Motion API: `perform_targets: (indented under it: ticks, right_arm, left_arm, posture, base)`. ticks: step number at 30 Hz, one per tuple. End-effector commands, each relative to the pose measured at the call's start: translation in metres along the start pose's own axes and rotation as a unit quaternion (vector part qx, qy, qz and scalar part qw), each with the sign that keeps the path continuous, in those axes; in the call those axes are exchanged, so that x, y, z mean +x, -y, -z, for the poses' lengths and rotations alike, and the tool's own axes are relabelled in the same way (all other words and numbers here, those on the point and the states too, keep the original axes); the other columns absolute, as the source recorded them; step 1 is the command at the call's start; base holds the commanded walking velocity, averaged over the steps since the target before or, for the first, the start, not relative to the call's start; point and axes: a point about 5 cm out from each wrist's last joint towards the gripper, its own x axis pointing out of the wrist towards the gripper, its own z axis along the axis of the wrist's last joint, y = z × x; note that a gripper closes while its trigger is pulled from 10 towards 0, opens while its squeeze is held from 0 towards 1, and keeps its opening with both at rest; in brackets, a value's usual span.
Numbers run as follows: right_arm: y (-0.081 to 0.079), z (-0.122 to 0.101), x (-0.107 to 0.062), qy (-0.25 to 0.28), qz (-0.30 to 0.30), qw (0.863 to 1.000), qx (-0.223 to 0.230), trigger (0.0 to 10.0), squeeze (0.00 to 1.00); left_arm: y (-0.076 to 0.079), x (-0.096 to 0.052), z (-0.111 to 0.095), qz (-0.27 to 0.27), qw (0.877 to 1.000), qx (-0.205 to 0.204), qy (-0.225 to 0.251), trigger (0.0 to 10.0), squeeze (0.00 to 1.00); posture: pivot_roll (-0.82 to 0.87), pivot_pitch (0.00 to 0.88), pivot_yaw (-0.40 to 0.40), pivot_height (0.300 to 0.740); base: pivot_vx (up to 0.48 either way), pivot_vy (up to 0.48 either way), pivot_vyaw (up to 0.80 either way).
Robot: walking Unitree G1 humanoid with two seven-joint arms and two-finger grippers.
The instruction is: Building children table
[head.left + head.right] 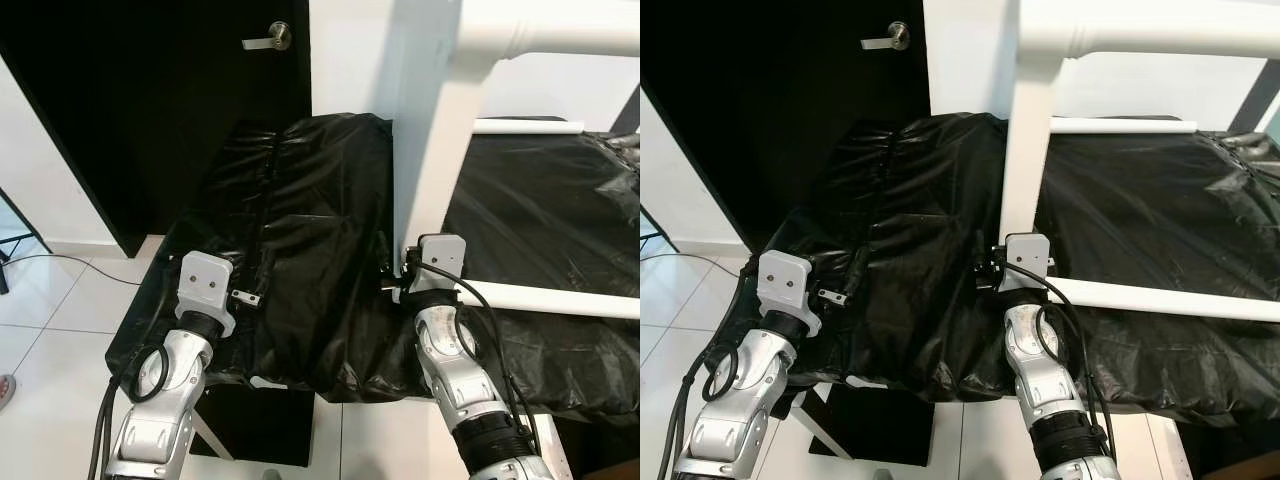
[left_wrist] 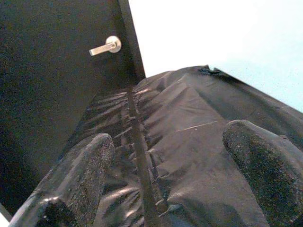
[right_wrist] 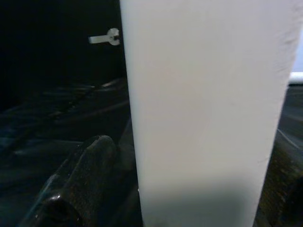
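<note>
1. A white table leg (image 1: 1025,150), thick and flat-sided, stands upright on a tabletop covered in crinkled black plastic sheeting (image 1: 920,260).
2. At its top the leg joins a white horizontal tube (image 1: 1160,35) through a rounded elbow, the tube running off toward the right.
3. A second white bar (image 1: 1160,298) lies flat on the sheeting, reaching from the foot of the leg out to the right edge of the scene.
4. A thinner white rod (image 1: 1120,126) lies on the sheeting behind the leg, near the wall.
5. The right claw (image 1: 1002,272) sits at the base of the leg, one black finger (image 3: 80,175) on either side of it.
</note>
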Motion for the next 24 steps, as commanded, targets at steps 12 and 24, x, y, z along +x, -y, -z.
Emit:
perform_targets:
  ticks: [12,24]
  right_arm:
    - [0.008,0.013,0.014,-0.014,0.074,0.997,-0.006,10.0,0.0]
    - [-0.01,0.008,0.041,-0.017,0.018,0.998,0.05,0.0,0.0]
  left_arm:
    - [0.03,-0.007,0.005,0.181,0.981,-0.057,-0.028,10.0,0.0]
    - [0.027,-0.009,-0.008,0.186,0.98,-0.063,-0.032,10.0,0.0]
  posture:
    - [0.13,0.0,0.002,0.74]
    - [0.14,0.0,0.007,0.74]
  base:
    - [0.0,0.0,0.0]
    - [0.0,0.0,0.0]
